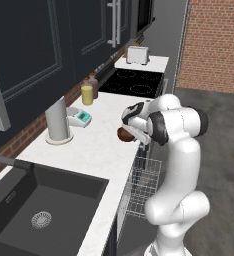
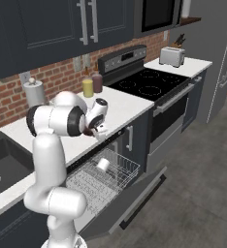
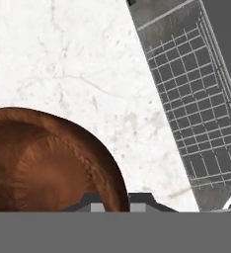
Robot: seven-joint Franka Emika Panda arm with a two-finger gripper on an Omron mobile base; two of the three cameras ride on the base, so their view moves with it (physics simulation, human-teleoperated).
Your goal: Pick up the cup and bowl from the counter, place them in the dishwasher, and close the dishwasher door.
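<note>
Reddish-brown bowl point(image 3: 43, 163) at gripper point(image 3: 115, 200) on counter point(image 3: 63, 54); grip state unclear; no legible writing.

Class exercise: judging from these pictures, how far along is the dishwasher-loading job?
Done: the cup lies in the dishwasher rack. In hand: the gripper is at the bowl rim, the bowl hard by the counter edge; a firm grip can't be confirmed. Left: racking the bowl and closing the lowered dishwasher door.

My arm is folded low, gripper point(image 1: 126, 131) down at the bowl point(image 1: 124, 134); finger spacing I can't read
</note>
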